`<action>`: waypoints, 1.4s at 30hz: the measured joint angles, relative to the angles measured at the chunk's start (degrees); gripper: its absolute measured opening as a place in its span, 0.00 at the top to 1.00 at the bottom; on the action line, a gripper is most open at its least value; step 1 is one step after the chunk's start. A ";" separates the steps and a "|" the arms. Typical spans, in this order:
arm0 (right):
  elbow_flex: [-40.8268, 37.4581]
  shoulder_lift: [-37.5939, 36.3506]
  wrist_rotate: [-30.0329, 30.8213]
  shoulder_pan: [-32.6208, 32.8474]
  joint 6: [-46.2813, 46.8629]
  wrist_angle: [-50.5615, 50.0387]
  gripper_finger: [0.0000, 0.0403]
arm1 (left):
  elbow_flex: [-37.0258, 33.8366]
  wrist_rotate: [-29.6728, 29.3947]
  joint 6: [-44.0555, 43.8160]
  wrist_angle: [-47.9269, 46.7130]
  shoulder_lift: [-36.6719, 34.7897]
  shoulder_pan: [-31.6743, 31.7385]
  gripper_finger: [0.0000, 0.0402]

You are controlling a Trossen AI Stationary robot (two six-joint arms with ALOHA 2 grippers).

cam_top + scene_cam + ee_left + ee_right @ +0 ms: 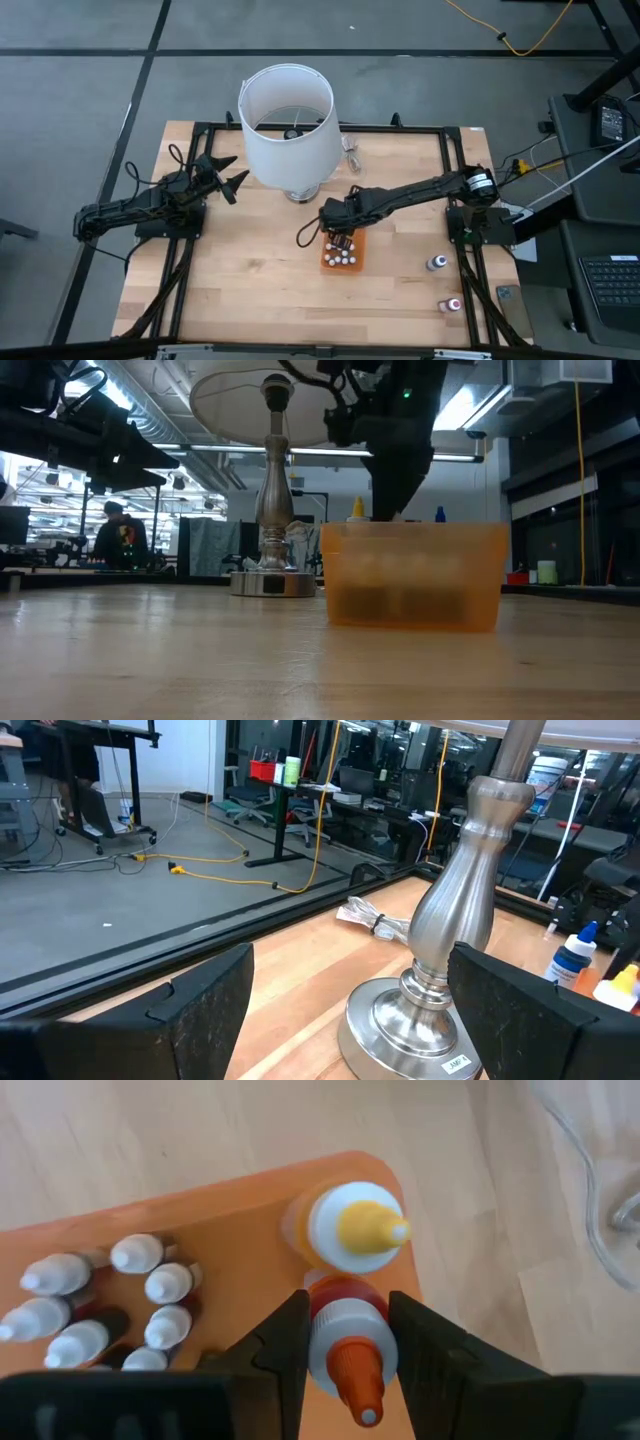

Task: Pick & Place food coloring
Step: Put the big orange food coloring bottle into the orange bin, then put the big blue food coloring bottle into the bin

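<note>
Right jaws (345, 1342) clamped on orange-tipped, white-capped red bottle (348, 1348) over high-sided orange plastic tray (240, 1230); yellow-tipped bottle (356, 1228) just beyond; left jaws (228, 172) spread, idle above wooden worktop (250, 290).

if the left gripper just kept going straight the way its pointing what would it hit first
Most likely the lamp's metal base: in the left wrist view it stands directly ahead between the open left gripper fingers. How far off it is, is hard to judge.

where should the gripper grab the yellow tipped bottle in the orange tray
Grip the yellow-tipped bottle from straight above, fingers on opposite sides of its wide white collar. It stands upright in a corner of the orange tray, and the right gripper already straddles the orange-tipped bottle that way.
</note>
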 joint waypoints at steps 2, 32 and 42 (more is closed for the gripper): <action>0.00 0.31 -0.17 -0.52 -0.31 0.12 0.69 | 0.00 0.00 0.00 -0.02 0.00 0.00 0.20; -0.07 -5.97 0.46 -0.99 -2.96 -0.28 0.40 | 0.02 -0.02 0.00 -0.02 0.00 0.00 0.20; -0.07 -14.45 -0.28 0.97 -3.15 -5.19 0.33 | 0.02 0.00 0.00 -0.02 -0.02 0.00 0.20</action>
